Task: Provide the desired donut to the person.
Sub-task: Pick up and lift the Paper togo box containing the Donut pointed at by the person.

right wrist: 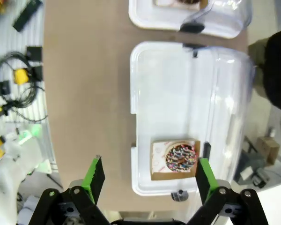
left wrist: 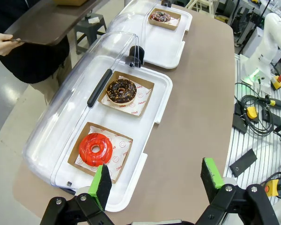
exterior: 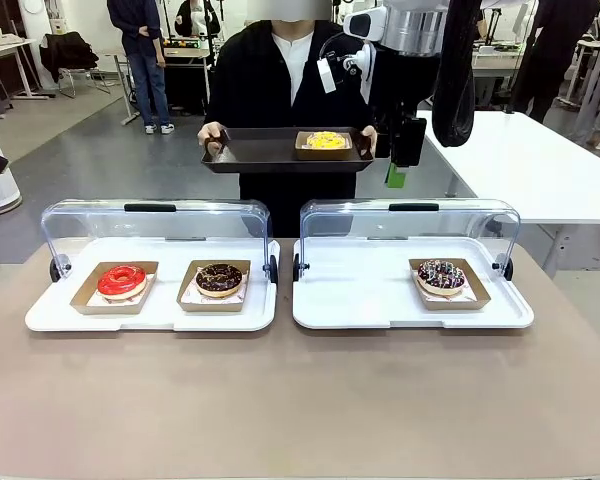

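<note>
A brown bench [exterior: 300, 400] spans the near side; two white trays sit directly on it, side by side and just apart; the left tray [exterior: 150, 322] has its left lid [exterior: 155, 225] tipped back at the far edge; the right tray [exterior: 380, 318] has its right lid [exterior: 410, 222] tipped back the same way.

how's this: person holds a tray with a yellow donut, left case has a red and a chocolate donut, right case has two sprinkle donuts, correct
No: the right case has one sprinkle donut, not two; the front view shows it. The tray with the yellow donut, and the left case with its red donut and chocolate donut, are as stated.
</note>
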